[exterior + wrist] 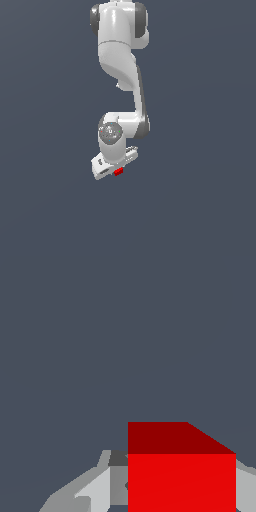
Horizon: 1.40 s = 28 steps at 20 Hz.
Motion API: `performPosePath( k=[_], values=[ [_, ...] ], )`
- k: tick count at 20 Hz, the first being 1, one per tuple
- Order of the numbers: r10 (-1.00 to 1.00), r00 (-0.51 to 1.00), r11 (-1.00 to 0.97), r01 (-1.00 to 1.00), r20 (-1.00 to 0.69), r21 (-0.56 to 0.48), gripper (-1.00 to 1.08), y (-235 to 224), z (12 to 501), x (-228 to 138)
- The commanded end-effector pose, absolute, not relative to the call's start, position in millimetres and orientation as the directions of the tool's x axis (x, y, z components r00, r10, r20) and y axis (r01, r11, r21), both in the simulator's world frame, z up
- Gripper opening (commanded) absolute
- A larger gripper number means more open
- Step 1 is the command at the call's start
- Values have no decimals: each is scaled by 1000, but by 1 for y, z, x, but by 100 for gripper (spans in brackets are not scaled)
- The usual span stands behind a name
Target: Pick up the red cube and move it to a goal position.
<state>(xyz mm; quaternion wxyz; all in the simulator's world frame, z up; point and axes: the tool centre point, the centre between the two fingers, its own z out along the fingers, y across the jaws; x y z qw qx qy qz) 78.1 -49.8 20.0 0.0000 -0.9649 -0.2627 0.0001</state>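
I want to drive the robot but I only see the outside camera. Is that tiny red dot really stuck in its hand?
Observer: In the wrist view the red cube sits between the gripper's pale fingers, one on each side.
Operator: What shape is it?
Observer: A plain block; two flat faces show, one darker red, with no marks.
Operator: Is anything else near it?
Observer: The wrist view shows only the gripper's fingers and plain dark grey around the cube. In your view it peeks out under the white gripper.
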Motion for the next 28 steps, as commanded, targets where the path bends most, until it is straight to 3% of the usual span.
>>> performPosePath(
  k=[1, 16, 28],
  values=[
    [508, 861, -861, 508, 0, 0, -100, -50, 20, 78],
    [508, 862, -862, 508, 0, 0, -100, -43, 37, 76],
    [508, 861, -861, 508, -1, 1, -100, -2, 136, 64]
  ],
)
